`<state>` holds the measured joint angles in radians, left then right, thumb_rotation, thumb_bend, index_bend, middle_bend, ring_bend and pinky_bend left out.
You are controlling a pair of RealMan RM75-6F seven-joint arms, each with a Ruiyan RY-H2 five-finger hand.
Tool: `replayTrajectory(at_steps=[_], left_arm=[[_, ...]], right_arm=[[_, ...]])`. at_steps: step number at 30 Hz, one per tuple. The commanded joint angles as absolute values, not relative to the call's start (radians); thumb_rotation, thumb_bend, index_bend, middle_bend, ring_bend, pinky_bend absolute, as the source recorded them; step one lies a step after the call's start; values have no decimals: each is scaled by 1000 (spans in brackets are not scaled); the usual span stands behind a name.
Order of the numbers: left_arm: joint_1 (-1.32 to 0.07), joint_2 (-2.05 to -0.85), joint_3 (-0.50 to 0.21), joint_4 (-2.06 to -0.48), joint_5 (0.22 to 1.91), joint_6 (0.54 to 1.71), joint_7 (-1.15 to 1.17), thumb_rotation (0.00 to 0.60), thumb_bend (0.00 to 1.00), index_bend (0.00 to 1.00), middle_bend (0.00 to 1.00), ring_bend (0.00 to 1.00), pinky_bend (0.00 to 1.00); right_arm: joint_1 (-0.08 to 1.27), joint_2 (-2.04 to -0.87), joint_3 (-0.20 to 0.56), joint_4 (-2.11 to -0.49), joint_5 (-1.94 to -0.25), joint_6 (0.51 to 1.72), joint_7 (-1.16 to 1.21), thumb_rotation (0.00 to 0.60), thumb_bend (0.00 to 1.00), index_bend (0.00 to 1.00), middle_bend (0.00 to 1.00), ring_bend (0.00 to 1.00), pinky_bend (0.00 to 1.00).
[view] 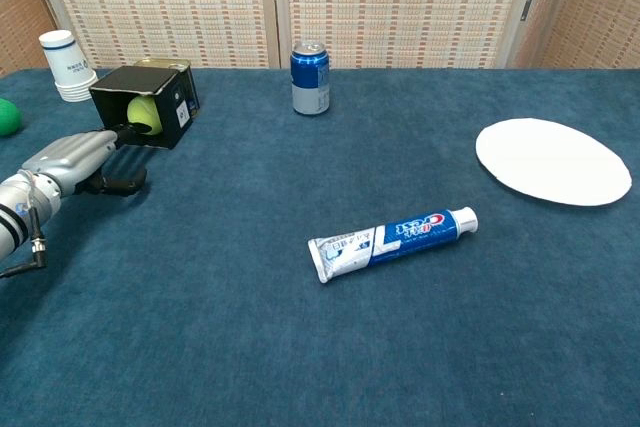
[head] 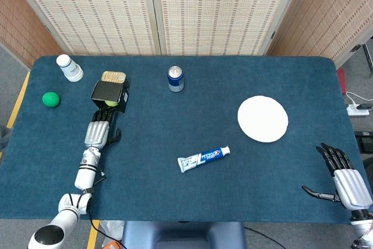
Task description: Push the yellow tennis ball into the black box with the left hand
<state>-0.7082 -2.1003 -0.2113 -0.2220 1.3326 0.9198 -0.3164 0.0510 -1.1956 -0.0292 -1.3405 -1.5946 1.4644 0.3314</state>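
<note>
**Object inventory of the tabletop, by kind**

Balls, two: one yellow tennis ball (view: 144,114) inside the box, and one green ball (head: 51,99) on the cloth near the table's left edge. Boxes, one: a black box (view: 146,103) lying on its side, opening toward the robot. Tins, one: a gold-lidded tin (head: 113,76) just behind the box. Cups, one stack: white paper cups (view: 67,65); the number in the stack cannot be told. Cans, one: a blue drink can (view: 310,78), upright. Plates, one: a white plate (head: 263,119). Toothpaste tubes, one: a blue-and-white toothpaste tube (view: 392,239), lying flat. Robot hands, two: left hand (head: 98,131) and right hand (head: 344,178)
</note>
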Motion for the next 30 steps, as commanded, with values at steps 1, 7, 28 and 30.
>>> replayTrajectory(at_steps=[1, 7, 28, 30], left_arm=[[-705, -2100, -210, -225, 1332, 923, -312, 241, 485, 0, 0, 0, 0], [-635, -2096, -205, -244, 1333, 1041, -260, 244, 437, 0, 0, 0, 0], [53, -1602, -30, -882, 1374, 1655, -304, 378, 436, 119, 0, 0, 0], [52, -1617, -40, -865, 1384, 1675, -289, 386, 436, 124, 0, 0, 0]], right_arm=[[52, -1196, -29, -1341, -1595, 1463, 330, 413, 0, 0, 0, 0, 0], [52, -1191, -27, -1336, -1588, 1461, 349, 413, 0, 0, 0, 0, 0], [32, -1193, -61, -1318, -1661, 1528, 360, 412, 0, 0, 0, 0, 0], [31, -1196, -62, -1322, -1667, 1532, 346, 413, 0, 0, 0, 0, 0]])
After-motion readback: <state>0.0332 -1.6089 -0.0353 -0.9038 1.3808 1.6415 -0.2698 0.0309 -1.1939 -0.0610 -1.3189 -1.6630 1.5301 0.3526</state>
